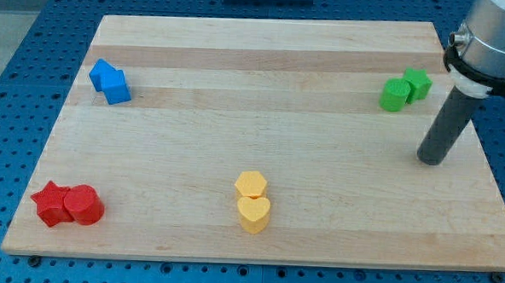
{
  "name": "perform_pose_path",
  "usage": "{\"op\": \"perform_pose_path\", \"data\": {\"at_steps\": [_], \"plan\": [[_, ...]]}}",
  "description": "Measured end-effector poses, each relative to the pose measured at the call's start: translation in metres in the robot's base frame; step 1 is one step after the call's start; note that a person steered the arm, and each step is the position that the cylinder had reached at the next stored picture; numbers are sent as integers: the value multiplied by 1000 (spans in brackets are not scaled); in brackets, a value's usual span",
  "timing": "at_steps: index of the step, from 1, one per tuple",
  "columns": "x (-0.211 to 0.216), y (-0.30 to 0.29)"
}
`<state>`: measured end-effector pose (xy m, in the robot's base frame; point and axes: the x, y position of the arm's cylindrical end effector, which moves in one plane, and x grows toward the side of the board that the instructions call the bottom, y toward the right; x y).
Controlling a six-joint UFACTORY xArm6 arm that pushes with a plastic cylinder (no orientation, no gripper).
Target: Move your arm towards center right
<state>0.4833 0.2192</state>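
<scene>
Wooden board [263, 91] with one pushing rod and eight small blocks, all placed here relative to the board. The rod is a smooth, dark grey cylinder hanging from a pale grey arm housing with a black collar at the view's upper right. My tip [432, 161] meets the board near its right edge, about midway between the far and near edges. It is a plain blunt end with nothing that opens or closes; it holds nothing and touches no block.

The board is pale, glued-up timber with lengthwise grain bands and a matt finish. It lies on a blue perforated base [16, 71].

Near the board's right far corner, up and to the view's left of my tip and apart from it, stand a green cylinder [394, 95] and a green block [417, 84], angular in outline, touching each other. Near the left far corner two blue blocks touch: a blue block [103, 73] and a blue block beside it [116, 88], both faceted, exact shapes unclear. At the left near corner a red star [52, 204] touches a red cylinder [83, 206]. At the middle of the near edge a yellow hexagon [251, 184] touches a yellow heart [253, 214] just below it. All blocks look like matt, solid-coloured plastic.
</scene>
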Motion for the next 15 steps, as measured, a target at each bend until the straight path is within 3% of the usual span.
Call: {"op": "perform_pose_path", "data": {"at_steps": [2, 4, 5, 6, 7, 8, 11, 13, 15], "plan": [[0, 0], [-8, 43], [-22, 43], [-68, 41], [-73, 41], [-120, 41], [-125, 50], [-125, 55], [-2, 37]]}}
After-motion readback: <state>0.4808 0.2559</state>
